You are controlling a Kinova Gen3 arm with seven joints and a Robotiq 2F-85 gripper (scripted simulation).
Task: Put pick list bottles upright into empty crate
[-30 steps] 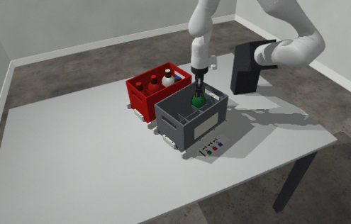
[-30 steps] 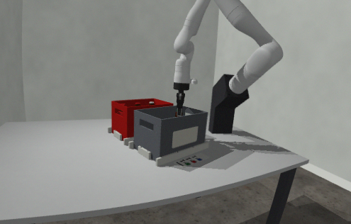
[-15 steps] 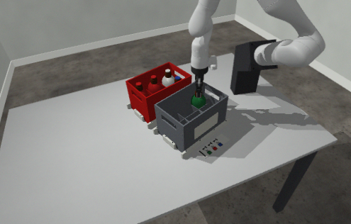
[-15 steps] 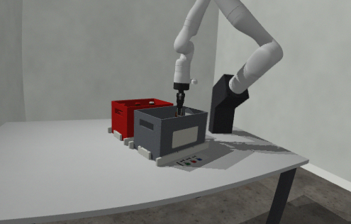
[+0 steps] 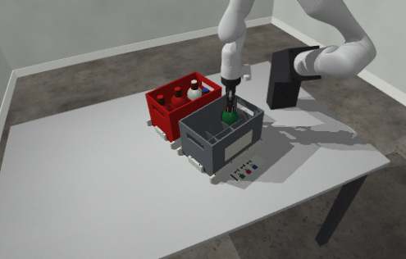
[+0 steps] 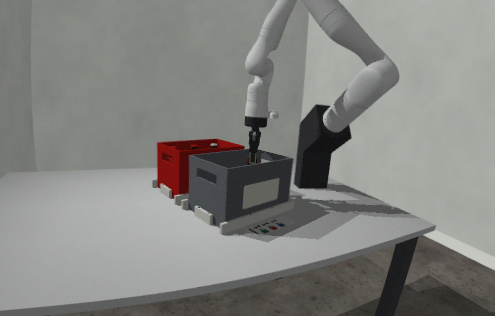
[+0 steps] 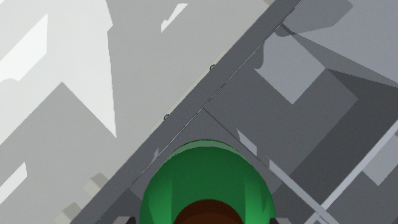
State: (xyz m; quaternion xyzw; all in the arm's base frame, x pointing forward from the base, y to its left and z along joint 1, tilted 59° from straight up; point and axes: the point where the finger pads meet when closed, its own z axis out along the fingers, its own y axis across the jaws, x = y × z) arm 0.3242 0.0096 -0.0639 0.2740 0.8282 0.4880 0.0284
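Note:
A green-label bottle [image 5: 229,116] [image 7: 207,180] stands upright in a back compartment of the grey crate [image 5: 215,152] [image 6: 217,192]. My gripper [image 5: 230,107] [image 6: 253,156] points straight down over the bottle's neck with its fingers open, one on each side of the brown cap. The red crate [image 5: 170,119] [image 6: 169,165] stands just behind the grey one. It holds two red-label bottles [image 5: 177,97], a white-label bottle [image 5: 194,91] and a blue-capped one [image 5: 205,90]. The pick list [image 5: 247,169] [image 6: 269,228] lies in front of the grey crate and shows green, red and blue dots.
The arm's black base block [image 5: 285,86] [image 6: 314,150] stands on the table behind and to the right of the crates. Thin dividers split the grey crate into compartments. The table's right edge is well away from the pick list.

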